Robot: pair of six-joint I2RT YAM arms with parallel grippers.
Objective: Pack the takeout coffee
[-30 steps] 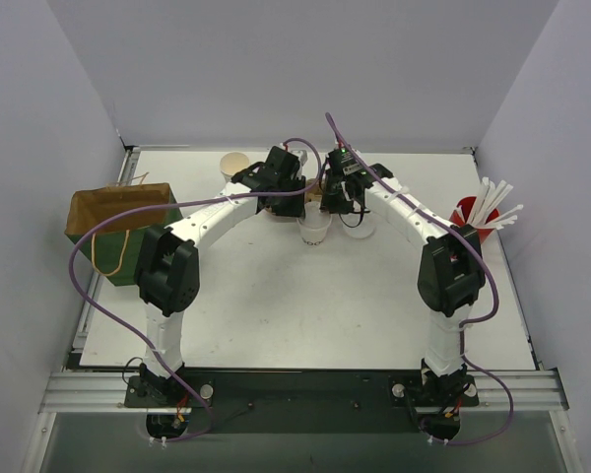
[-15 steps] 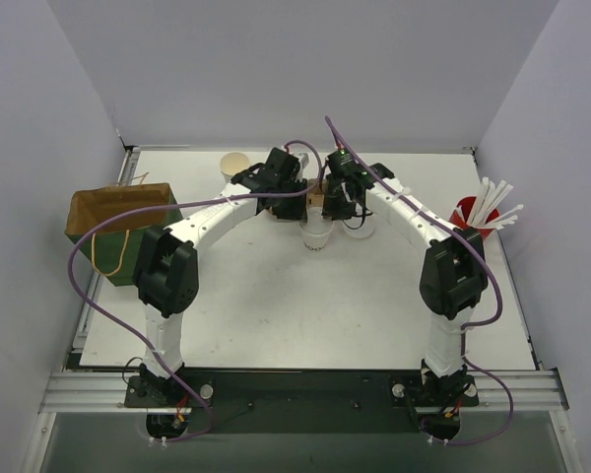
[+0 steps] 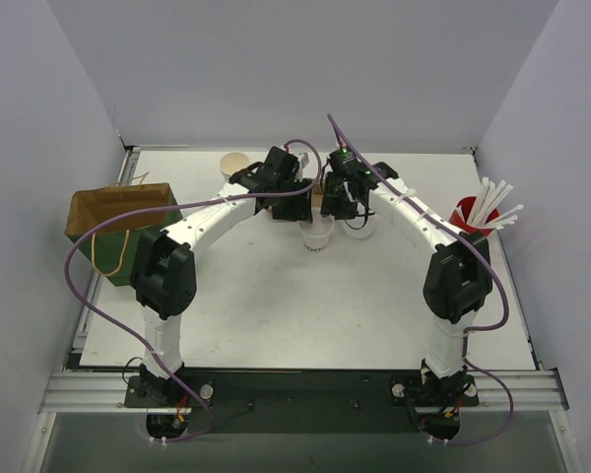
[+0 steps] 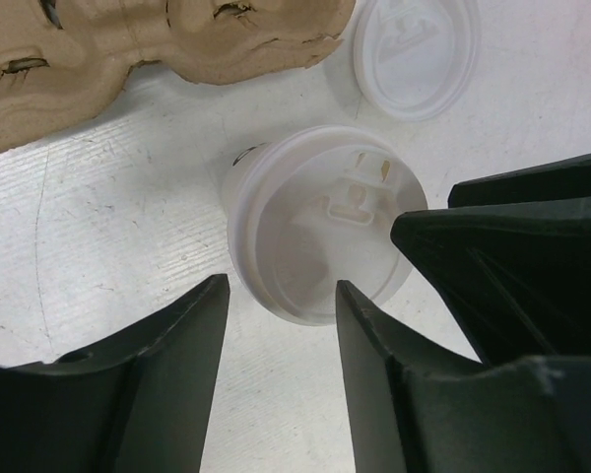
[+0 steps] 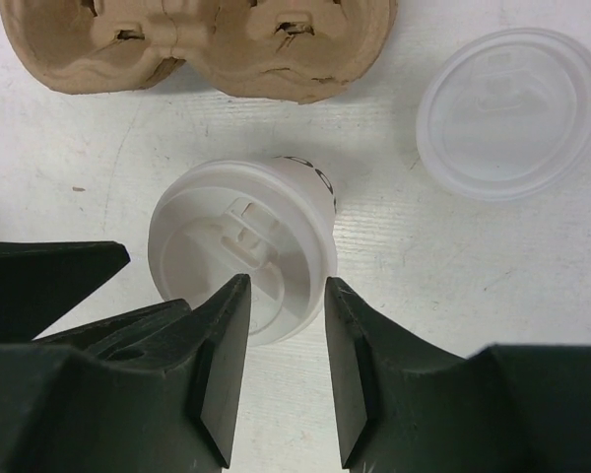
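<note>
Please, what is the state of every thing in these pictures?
Small white paper cup, centre: upright, lid on.
Round whitish plastic lid: loose, on no cup.
Second white paper cup, far edge: upright, no lid.
Brown moulded-cardboard carrier: visible pockets empty.
Left gripper: open.
Right gripper: open, narrowly.

Two paper cups (image 3: 316,235) (image 3: 234,164), one loose lid (image 5: 512,113), one carrier (image 5: 197,44), one bag (image 3: 113,209).
</note>
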